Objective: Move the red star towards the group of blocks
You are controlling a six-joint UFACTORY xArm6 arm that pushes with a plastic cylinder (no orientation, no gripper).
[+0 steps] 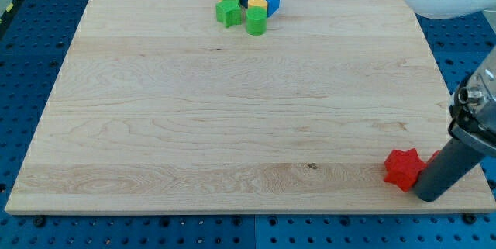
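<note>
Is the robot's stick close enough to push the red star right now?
Probably yes. My tip sits right beside the red star, on the view's right, seemingly touching it. Nothing stands between them. The group of blocks is far off at the view's top, across bare board.

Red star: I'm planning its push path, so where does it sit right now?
The red star lies near the board's bottom-right corner in the camera view, with my tip right beside it on the view's right, far from the group of blocks at the view's top.
</note>
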